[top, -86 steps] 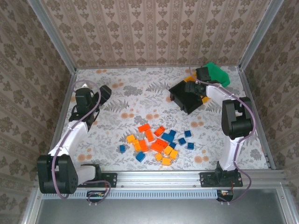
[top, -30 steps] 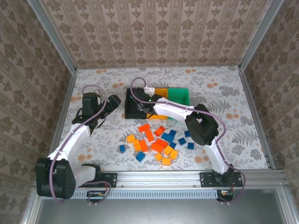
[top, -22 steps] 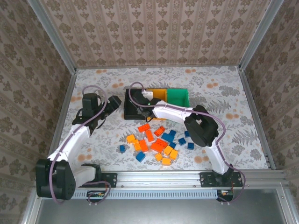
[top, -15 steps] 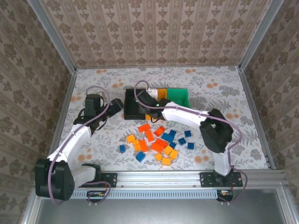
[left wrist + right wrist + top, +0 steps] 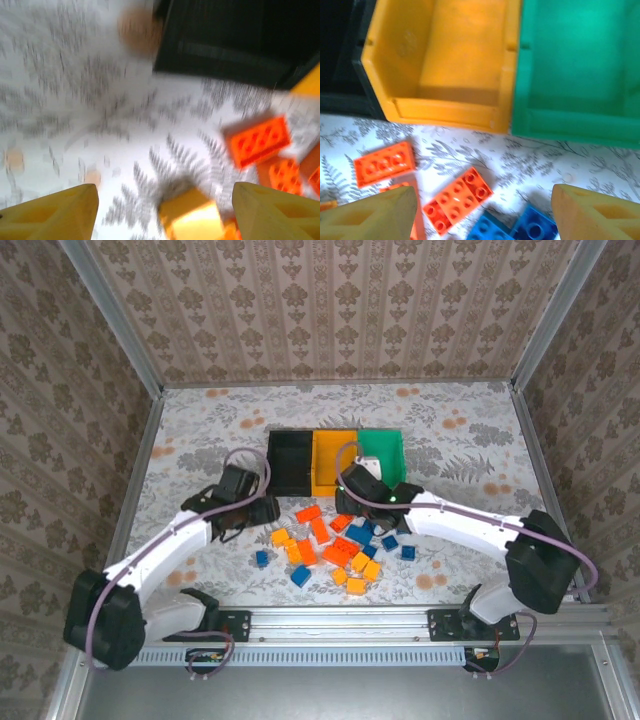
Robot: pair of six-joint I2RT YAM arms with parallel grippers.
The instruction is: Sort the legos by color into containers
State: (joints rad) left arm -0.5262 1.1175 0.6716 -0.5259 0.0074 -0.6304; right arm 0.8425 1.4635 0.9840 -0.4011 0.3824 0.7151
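Flowered tabletop (image 5: 470,440) inside papered walls (image 5: 330,310). Loose heap of bricks (image 5: 335,545) mid-table, with black bin (image 5: 290,462), yellow bin (image 5: 335,462) and green bin (image 5: 382,452) in a row at its 12 o'clock. With the left gripper (image 5: 162,215) spread wide and pinching nothing, centre over the blurred yellow brick (image 5: 192,220) at the heap's 9 o'clock edge before descending. With the right gripper (image 5: 485,215) equally spread and bare, choose one blue brick (image 5: 535,230), come straight down, close on flat sides, avoid nudging neighbours.

You have the yellow-orange bin (image 5: 445,55) with the green bin (image 5: 575,70) touching its right, the black bin (image 5: 340,50) its left; just below it lie red-orange bricks (image 5: 462,200), then blue bricks (image 5: 532,227), between your right gripper's (image 5: 484,197) parted fingers
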